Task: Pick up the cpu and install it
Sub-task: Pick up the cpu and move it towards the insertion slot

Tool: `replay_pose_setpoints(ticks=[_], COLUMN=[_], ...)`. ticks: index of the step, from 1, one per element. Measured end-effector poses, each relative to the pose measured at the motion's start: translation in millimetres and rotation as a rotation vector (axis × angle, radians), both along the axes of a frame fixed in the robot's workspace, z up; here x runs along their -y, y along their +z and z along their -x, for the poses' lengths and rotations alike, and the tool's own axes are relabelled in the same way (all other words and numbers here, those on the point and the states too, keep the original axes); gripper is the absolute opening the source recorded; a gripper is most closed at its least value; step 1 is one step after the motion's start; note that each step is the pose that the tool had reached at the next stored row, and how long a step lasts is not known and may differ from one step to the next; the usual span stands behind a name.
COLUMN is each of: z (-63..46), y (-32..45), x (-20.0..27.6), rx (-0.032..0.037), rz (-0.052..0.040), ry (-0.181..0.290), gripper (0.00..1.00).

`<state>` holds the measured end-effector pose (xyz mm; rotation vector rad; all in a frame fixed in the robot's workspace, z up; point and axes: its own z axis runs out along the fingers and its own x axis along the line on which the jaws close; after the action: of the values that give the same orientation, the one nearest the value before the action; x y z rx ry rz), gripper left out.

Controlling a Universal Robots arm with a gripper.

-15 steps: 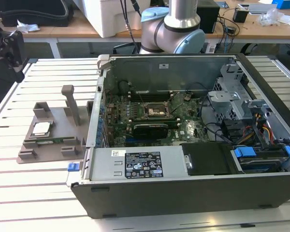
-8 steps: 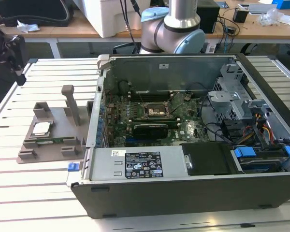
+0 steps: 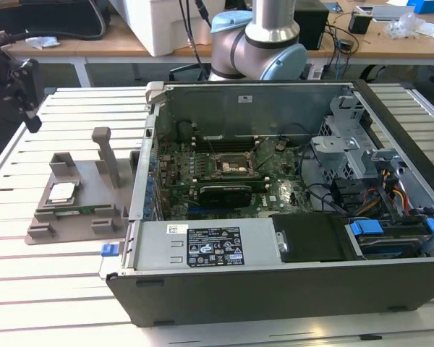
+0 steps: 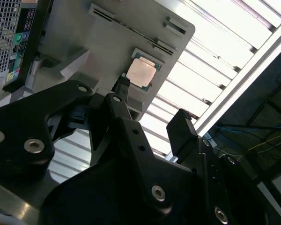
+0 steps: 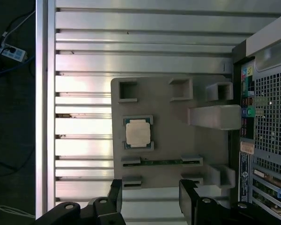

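1. gripper [image 5: 152,200]: nearest my wrist cameras. Its two black fingers [image 5: 115,194] stand wide apart and I see nothing between them. It hangs over the near edge of the holder, apart from the cpu.

2. cpu [image 5: 138,132]: a small flat square. It has a silvery metal top with a dull sheen and a thin pale green rim on all sides. In the second wrist view the cpu [image 4: 143,72] top takes a warm, coppery tint from the light. It lies flat, face up, in a square pocket of the holder. In the exterior view it sits at the frame's left [image 3: 62,191], outside the computer.

3. holder [image 5: 171,136]: a grey moulded plate with several raised blocks and an upright post [image 3: 105,155]. It lies just beside the computer's side.

4. memory stick [image 5: 161,162]: long, thin and green, set on edge in a slot of the holder, between the cpu and the gripper.

5. table [image 3: 58,289]: pale metal slats under the holder and the computer.

6. computer [image 3: 275,289]: a dark case lying open-side up and filling the centre and right of the exterior view. I can see its green board.

7. socket [image 3: 236,165]: a black square with a metal frame, at mid-board.

8. arm [image 3: 264,40]: grey and silver joints behind the case, at the exterior view's upper centre.
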<state>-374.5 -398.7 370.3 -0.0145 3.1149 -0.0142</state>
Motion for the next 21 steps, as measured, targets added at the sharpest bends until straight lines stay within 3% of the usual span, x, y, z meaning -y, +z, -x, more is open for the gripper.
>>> replay_pose_setpoints(ticks=[21], z=[0.0], y=[-15.6], x=[0.0], rx=[0.0000], rz=[0.0000], ry=[0.000], gripper=[0.60])
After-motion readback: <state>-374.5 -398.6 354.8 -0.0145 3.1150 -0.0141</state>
